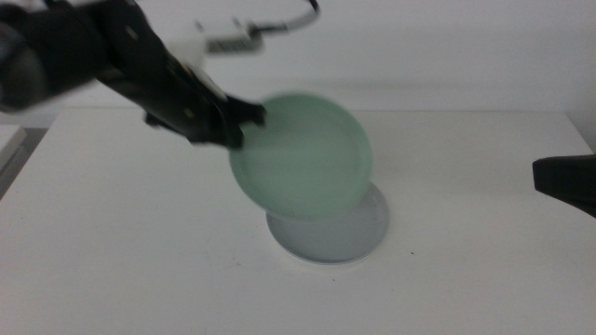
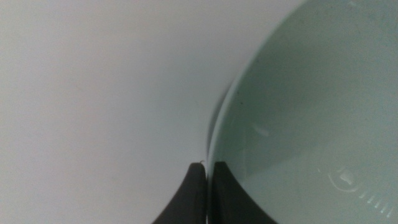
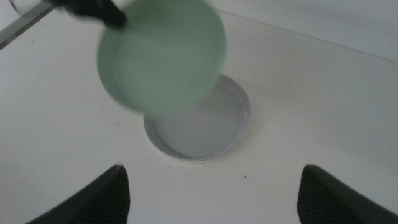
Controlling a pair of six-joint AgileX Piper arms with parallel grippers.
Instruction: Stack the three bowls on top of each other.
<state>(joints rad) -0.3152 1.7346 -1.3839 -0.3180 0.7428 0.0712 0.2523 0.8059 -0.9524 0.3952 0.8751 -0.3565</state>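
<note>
My left gripper (image 1: pixel 244 126) is shut on the rim of the mint green bowl (image 1: pixel 303 154) and holds it tilted in the air. It hangs over a grey bowl (image 1: pixel 340 233) that lies flat on the table and partly hides it. A thin white edge runs along the grey bowl's near side; I cannot tell whether that is the white bowl beneath it. In the left wrist view the left gripper (image 2: pixel 208 165) pinches the green bowl's (image 2: pixel 311 124) thin rim. The right wrist view shows the green bowl (image 3: pixel 161 59) above the grey bowl (image 3: pixel 205 130), with my right gripper (image 3: pixel 212 168) open and apart from both.
The white table (image 1: pixel 112 242) stretches bare to the left and front of the bowls. My right gripper (image 1: pixel 563 183) waits at the picture's right edge, well away from the bowls. A white wall rises behind the table.
</note>
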